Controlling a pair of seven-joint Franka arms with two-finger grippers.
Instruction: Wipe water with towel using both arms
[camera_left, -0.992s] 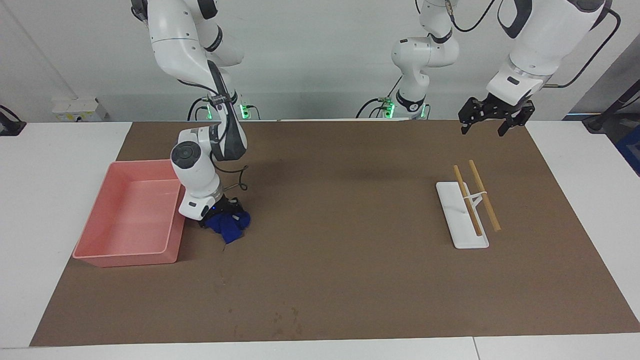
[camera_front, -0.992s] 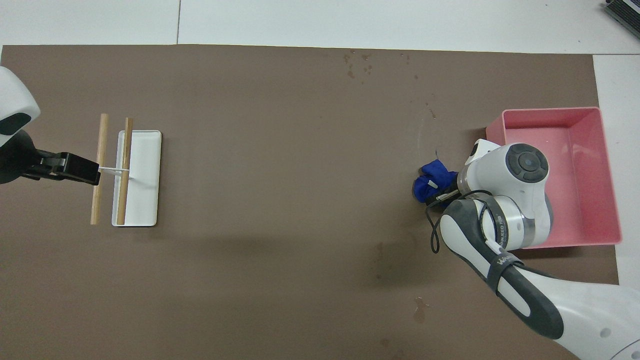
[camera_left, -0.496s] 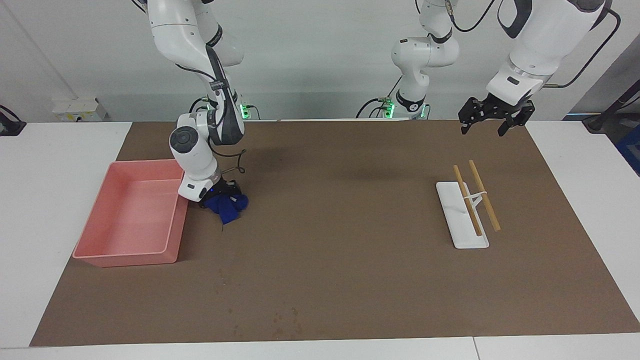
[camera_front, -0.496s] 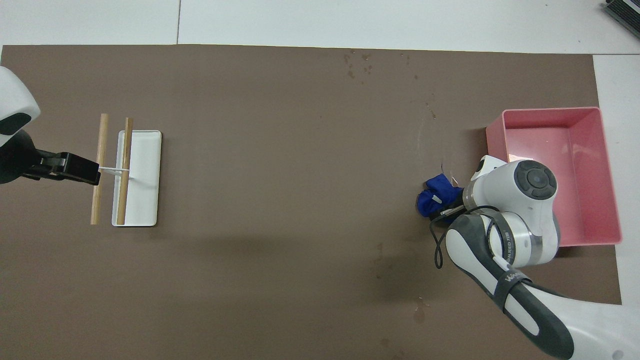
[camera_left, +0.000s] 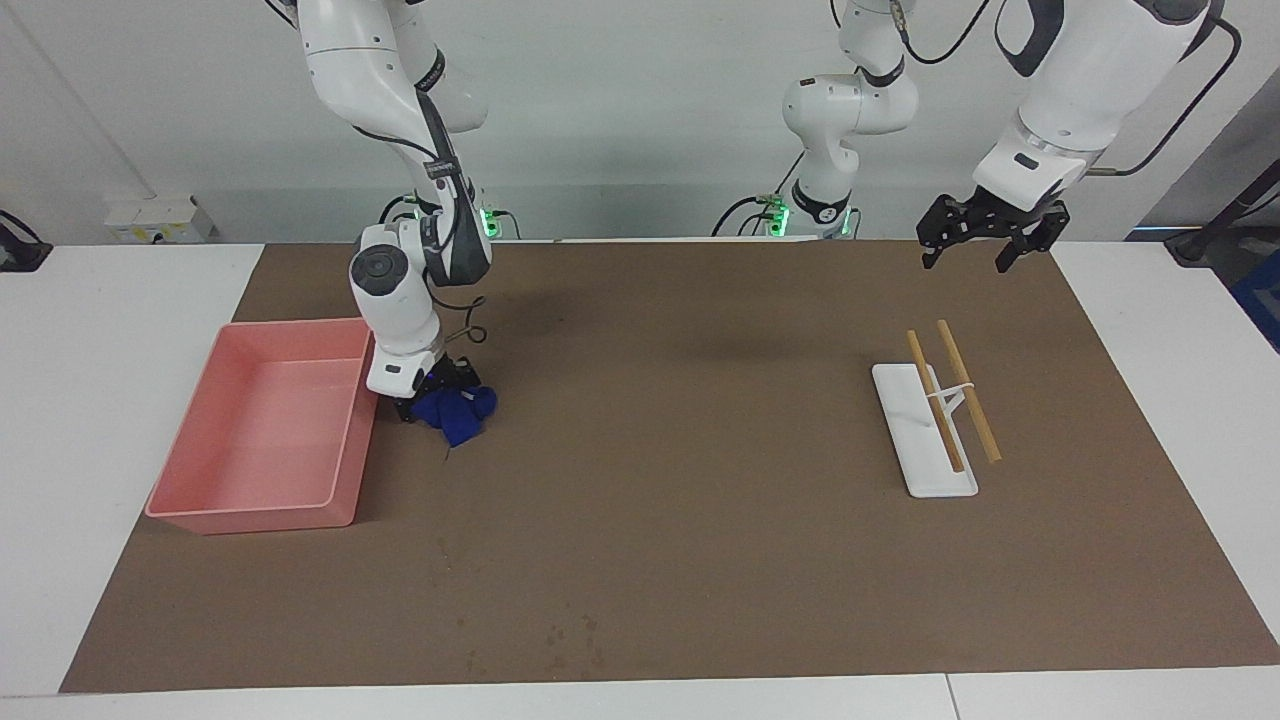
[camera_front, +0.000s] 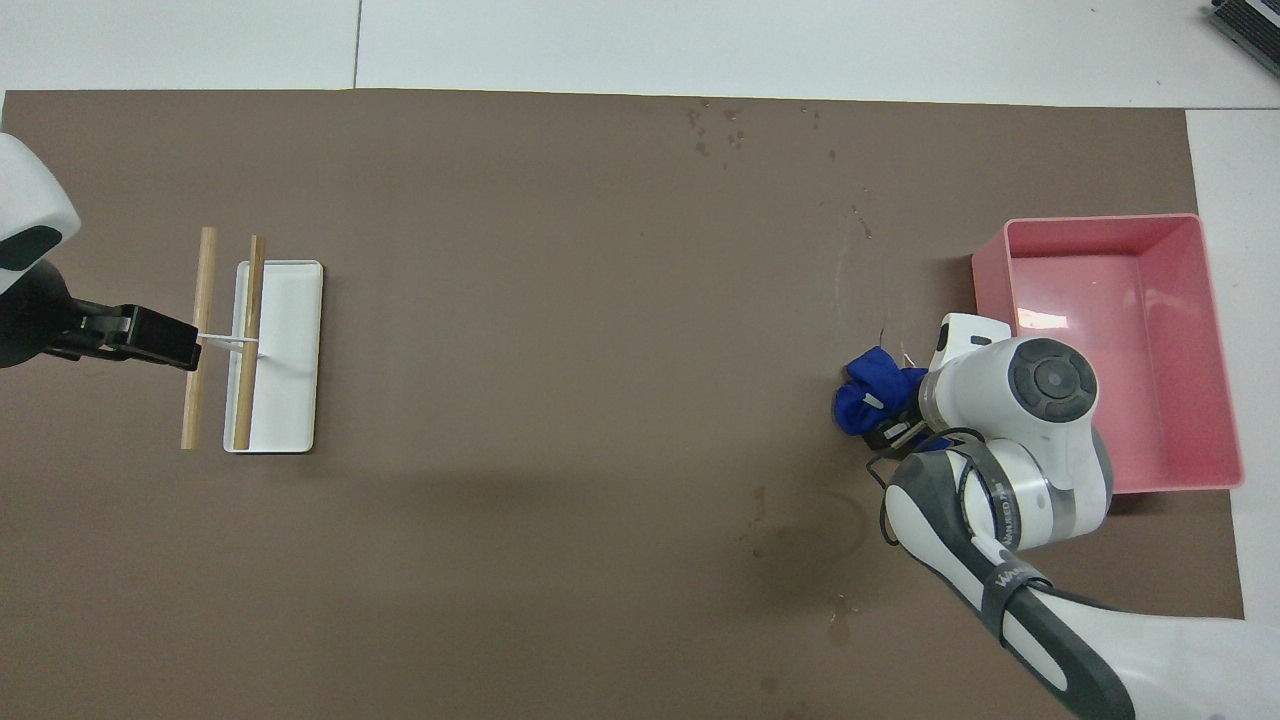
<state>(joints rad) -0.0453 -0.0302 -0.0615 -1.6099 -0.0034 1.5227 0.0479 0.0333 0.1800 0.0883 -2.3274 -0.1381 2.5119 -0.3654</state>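
**Right gripper clenched on the towel beside the pink bin**

I have the right gripper (camera_left: 432, 392) down at the brown mat (camera_left: 680, 520), clenched on the towel (camera_left: 455, 412), a wrinkled royal-blue lump that bulges out from the gripper toward the middle of the tabletop. In the overhead view the towel (camera_front: 872, 395) shows just clear of the white wrist. Right beside it, toward the right arm's end, sits the pink bin (camera_left: 255, 510).

I can make out the water (camera_front: 858, 222) only as a faint darkish streak with tiny spots on the mat, farther from the robots than the towel and apart from it. More small dark spots (camera_left: 572, 640) lie near the mat's edge farthest from the robots.

My left gripper (camera_left: 992, 238) waits in the air with its jaws spread wide, holding nothing, over the mat near the left arm's end. Below it rests the white tray (camera_left: 915, 465) with two wooden sticks (camera_left: 968, 390) held lengthwise on a white bracket, one of them out past its edge.
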